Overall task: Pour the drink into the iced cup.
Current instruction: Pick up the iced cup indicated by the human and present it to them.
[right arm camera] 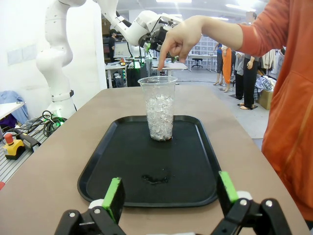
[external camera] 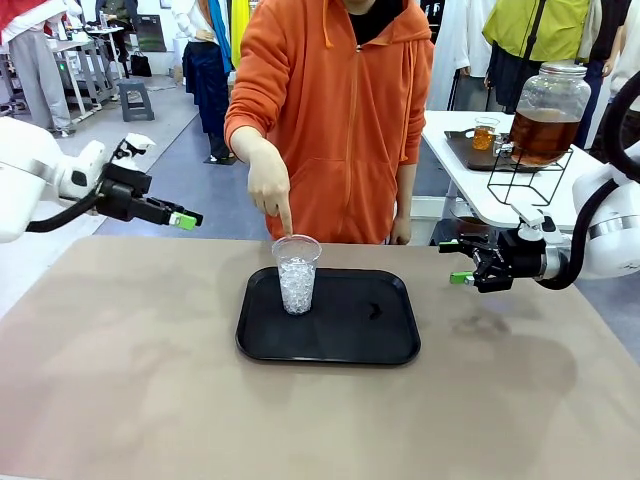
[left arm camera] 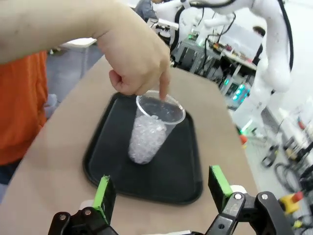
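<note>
A clear plastic cup (external camera: 297,273) filled with ice stands upright on the left part of a black tray (external camera: 340,340). A person's hand (external camera: 268,185) points a finger down at the cup's rim. The drink (external camera: 543,133), amber-brown, is in a large glass jar on a wire stand on the white table at the back right. My left gripper (external camera: 183,220) hovers open, left of the tray and above the table. My right gripper (external camera: 455,262) hovers open just right of the tray. The cup (left arm camera: 151,129) (right arm camera: 159,110) lies ahead of both open grippers (left arm camera: 161,186) (right arm camera: 170,188).
A small glass of amber liquid (external camera: 485,133) sits on a dark tray beside the jar. A small dark smear (external camera: 373,311) marks the tray's right half. The person in an orange hoodie (external camera: 350,110) stands at the far edge. The brown table (external camera: 150,400) spreads around the tray.
</note>
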Action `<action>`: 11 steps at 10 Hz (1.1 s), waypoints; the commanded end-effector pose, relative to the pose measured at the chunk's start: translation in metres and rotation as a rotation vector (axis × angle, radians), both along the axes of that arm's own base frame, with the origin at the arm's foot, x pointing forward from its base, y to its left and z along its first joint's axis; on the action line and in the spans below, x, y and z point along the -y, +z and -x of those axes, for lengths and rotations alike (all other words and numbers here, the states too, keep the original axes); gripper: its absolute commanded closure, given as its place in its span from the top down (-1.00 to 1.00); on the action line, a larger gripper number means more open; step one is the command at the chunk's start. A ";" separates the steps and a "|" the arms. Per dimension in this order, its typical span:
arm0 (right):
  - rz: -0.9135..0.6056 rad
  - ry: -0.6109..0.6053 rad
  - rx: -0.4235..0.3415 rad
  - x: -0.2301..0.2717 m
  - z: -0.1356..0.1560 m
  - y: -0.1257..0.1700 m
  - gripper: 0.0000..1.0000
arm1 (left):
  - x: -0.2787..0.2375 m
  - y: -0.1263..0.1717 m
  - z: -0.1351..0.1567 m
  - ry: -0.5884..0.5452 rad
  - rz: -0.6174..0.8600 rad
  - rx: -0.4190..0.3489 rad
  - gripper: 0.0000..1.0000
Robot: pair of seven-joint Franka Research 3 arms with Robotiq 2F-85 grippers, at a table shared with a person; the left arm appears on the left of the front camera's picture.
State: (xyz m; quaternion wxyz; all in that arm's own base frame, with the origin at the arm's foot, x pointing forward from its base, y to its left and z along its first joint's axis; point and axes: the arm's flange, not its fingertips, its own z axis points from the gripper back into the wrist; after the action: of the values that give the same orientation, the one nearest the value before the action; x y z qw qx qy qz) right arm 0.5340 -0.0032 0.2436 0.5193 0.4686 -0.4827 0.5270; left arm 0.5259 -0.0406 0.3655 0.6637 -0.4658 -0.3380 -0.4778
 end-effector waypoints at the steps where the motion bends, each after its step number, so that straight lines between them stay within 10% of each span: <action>1: 0.001 0.000 -0.002 -0.001 -0.001 0.002 1.00 | 0.009 -0.018 -0.006 -0.017 -0.018 0.221 1.00; 4: 0.001 0.000 -0.002 -0.001 -0.001 0.002 1.00 | 0.025 -0.039 -0.011 0.029 0.042 0.405 1.00; 11: 0.001 0.000 -0.002 -0.001 -0.001 0.002 1.00 | 0.043 -0.060 -0.013 -0.024 0.070 0.356 1.00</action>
State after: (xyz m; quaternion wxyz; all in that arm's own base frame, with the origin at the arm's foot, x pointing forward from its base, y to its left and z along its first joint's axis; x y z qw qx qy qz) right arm 0.5341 -0.0032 0.2437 0.5192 0.4686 -0.4827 0.5271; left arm 0.5387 -0.0845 0.2997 0.5693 -0.4067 -0.4563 -0.5498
